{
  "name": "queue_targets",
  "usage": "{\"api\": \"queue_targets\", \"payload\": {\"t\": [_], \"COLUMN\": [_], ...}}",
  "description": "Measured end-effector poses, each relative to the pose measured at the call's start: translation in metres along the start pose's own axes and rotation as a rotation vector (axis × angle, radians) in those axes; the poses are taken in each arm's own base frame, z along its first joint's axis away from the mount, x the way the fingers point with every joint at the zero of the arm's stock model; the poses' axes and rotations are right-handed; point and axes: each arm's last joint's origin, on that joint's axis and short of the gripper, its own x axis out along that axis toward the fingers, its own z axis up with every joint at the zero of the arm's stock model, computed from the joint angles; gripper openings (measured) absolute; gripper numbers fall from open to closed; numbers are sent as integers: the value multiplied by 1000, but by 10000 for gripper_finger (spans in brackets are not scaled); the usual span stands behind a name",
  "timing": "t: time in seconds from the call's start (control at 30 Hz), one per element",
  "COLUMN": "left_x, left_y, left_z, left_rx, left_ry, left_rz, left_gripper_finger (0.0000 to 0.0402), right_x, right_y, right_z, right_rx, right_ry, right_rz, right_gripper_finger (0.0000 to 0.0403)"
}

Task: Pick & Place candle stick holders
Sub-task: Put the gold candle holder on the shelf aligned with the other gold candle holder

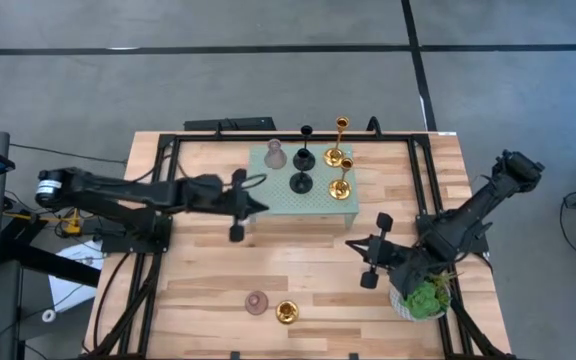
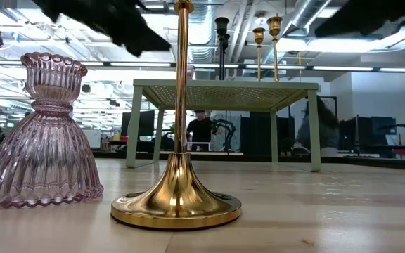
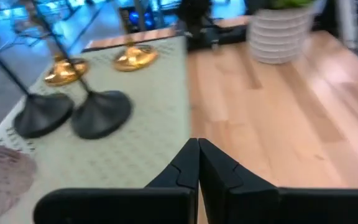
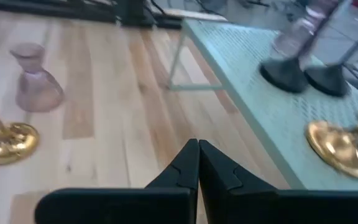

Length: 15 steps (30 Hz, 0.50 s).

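- Closest to the low camera, one gold holder [image 2: 176,200] stands on the wooden surface [image 1: 308,255], tall and thin with a wide round foot.
- Just beside it stands a pink holder [image 2: 39,140] made of ribbed glass. The two are close but do not touch.
- From above, these two sit near the front edge of the surface, the pink one [image 1: 257,302] next to the gold one [image 1: 287,312].
- Farther back is a little green stand [image 1: 303,195] with thin legs. It has tiny holes all over its top.
- On the stand are two black holders [image 1: 301,181], one behind the other, in the middle.
- Two more gold holders [image 1: 339,186] stand on the stand's right side.
- Another pink holder [image 1: 276,155] stands on the back left part of the stand.
- The left hand [image 1: 261,207] hangs at the left edge of the stand. Its two fingers [image 3: 191,171] are pressed together and hold nothing.
- The right hand [image 1: 352,243] is over the wood, to the right of the stand's front. Its fingers [image 4: 191,171] are pressed together too, with nothing between them.
- A green plant in a white pot [image 1: 423,298] sits at the front right, under the right arm.
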Motion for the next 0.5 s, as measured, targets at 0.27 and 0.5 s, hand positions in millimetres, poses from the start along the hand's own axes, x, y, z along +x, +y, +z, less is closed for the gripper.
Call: {"api": "queue_targets", "payload": {"t": [0.27, 0.5], "left_x": [-41, -51], "left_y": [-35, -66], "left_z": [-18, -59], "left_rx": [16, -25], "left_ry": [-57, -21], "left_rz": [-142, -196], "left_gripper_finger": [4, 4], "right_x": [-4, -2], "right_y": [-1, 2], "right_z": [-6, -1], "right_rx": [-78, 0], "right_ry": [13, 17], "right_rz": [-31, 44], "right_gripper_finger": [0, 0]}}
